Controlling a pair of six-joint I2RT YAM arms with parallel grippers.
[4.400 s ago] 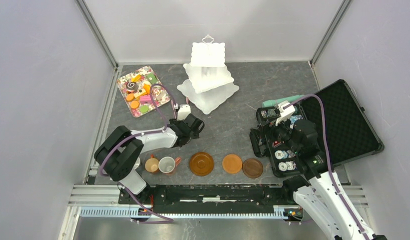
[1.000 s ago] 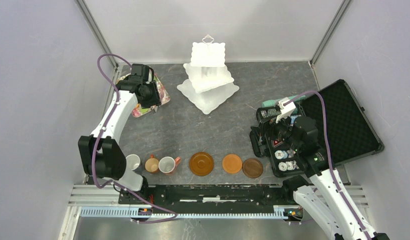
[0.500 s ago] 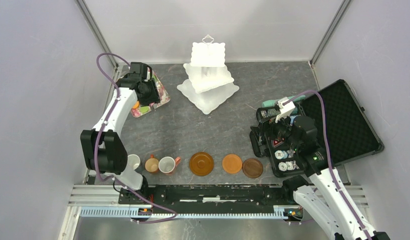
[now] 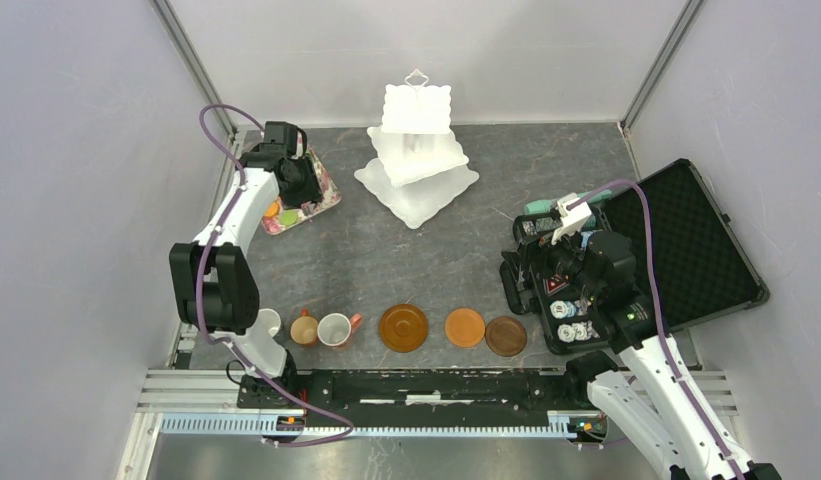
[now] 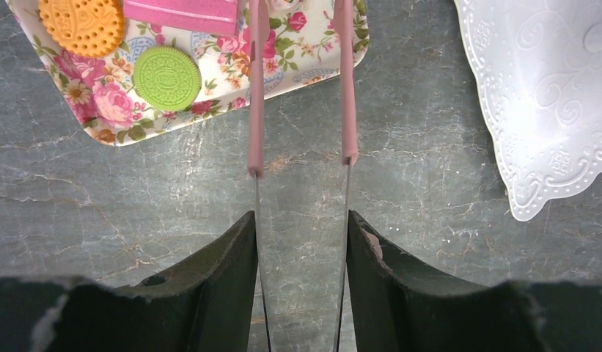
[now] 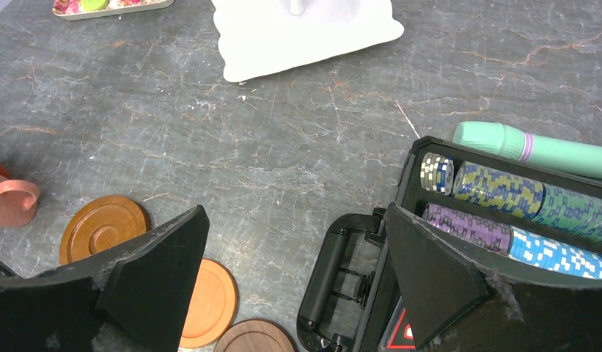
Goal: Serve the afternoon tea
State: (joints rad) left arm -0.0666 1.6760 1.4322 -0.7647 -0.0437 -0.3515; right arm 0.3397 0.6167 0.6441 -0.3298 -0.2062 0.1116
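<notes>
Right, here is a dark grey marbled stone table (image 4: 436, 250), boxed in by plain pale walls with aluminium posts at the far corners. At twelve o'clock stands the white three-tier scalloped stand (image 4: 416, 160). At ten o'clock the left end effector (image 5: 301, 22) hangs over the near edge of the floral rectangular tray (image 5: 210, 110), its pink-tipped tongs (image 5: 256, 88) held apart with tray pattern and bare table between them. An orange round toy biscuit (image 5: 81, 26), a green round toy biscuit (image 5: 166, 77) and a pink toy cake slab (image 5: 180, 11) lie just beside it.

At seven o'clock sit three small mugs (image 4: 305, 328), at six three round brown-orange saucers (image 4: 465, 327) in a row. At four o'clock the right end effector (image 6: 294, 249) is spread wide and holds nothing, above the open black case of poker chips (image 4: 696, 250).

From above, the left arm hides most of the tray. The leftmost mug is half hidden behind the arm's base. The tips of the held tongs run off the wrist view's top edge.
</notes>
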